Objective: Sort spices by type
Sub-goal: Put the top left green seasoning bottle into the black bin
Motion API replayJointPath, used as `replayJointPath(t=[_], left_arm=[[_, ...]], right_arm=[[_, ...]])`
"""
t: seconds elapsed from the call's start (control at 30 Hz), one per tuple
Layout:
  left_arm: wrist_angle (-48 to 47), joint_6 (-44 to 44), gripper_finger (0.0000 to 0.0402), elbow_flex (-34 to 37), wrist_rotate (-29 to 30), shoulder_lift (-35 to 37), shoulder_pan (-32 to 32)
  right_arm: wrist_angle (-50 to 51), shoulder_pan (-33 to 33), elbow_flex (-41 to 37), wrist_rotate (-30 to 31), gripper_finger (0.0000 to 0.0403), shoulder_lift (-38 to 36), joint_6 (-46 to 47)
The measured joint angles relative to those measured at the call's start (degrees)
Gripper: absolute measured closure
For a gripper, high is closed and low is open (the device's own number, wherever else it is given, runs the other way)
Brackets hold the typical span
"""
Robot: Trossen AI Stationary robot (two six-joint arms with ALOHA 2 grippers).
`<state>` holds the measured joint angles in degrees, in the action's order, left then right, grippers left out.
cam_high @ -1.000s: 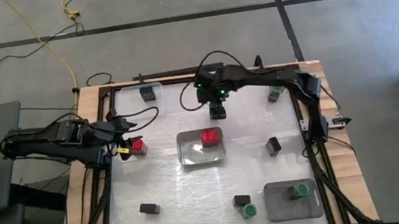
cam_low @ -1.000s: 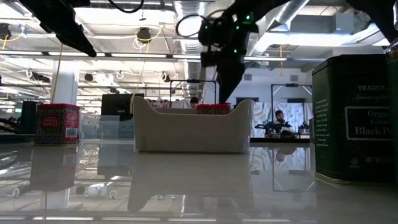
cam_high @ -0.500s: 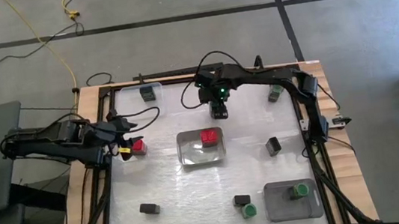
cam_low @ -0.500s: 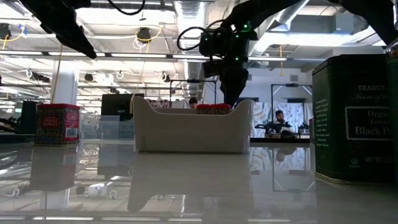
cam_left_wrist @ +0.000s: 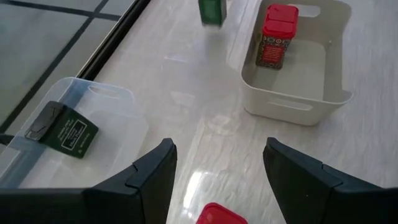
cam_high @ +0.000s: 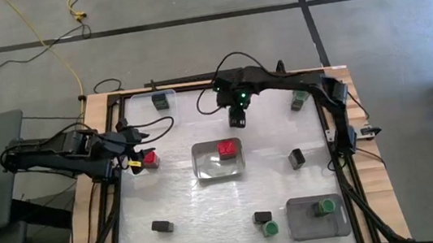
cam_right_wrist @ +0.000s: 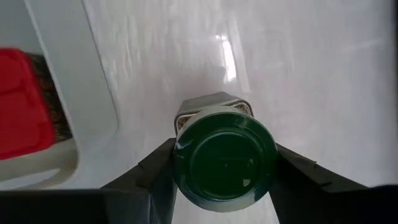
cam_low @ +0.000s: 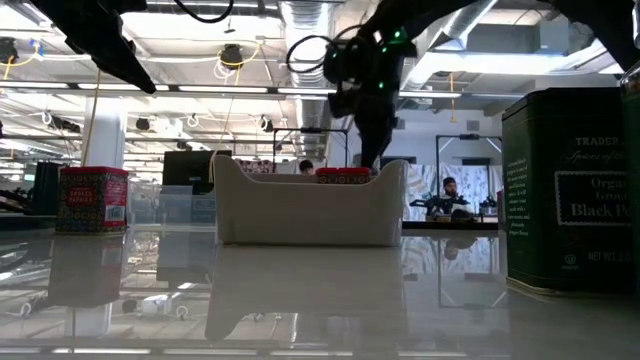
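While my right gripper (cam_right_wrist: 224, 168) hugs the green-capped spice jar (cam_right_wrist: 224, 158) just behind the white tray (cam_high: 205, 168), I should squeeze snugly and lift straight up. My left gripper (cam_left_wrist: 217, 180), fingers apart, waits over a red-capped jar (cam_high: 149, 158) nearby.

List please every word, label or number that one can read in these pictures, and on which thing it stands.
"TRADER", "Orga…", "Black Pe…", "NET WT…": cut off, on the dark green tin nearest the low camera.
Red tin: label print too small to read.
Black tin's white label: blurred.
Red-capped jar in the white tray: unreadable.
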<state>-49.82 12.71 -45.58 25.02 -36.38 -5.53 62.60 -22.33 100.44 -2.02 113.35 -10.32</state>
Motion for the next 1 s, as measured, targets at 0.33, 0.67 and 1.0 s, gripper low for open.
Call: replayJointPath(t=[0.33,0.67,1.0], left_arm=[[3.70,1.35,0.0173,0.00,-2.05,-0.02,-0.09],[21.90,-0.02,0.0173,-0.02,-2.10,-12.72,-8.63],[34.83,4.94,0.0173,-0.02,-2.05,-22.77,-15.44]], right_arm=[[7.84,5.22,0.36,3.57,0.0180,-15.51,15.10],[17.69,23.75,-4.48,10.03,0.0180,-28.17,31.38],[20.55,49.83,-7.99,12.86,0.0180,-34.28,54.96]])
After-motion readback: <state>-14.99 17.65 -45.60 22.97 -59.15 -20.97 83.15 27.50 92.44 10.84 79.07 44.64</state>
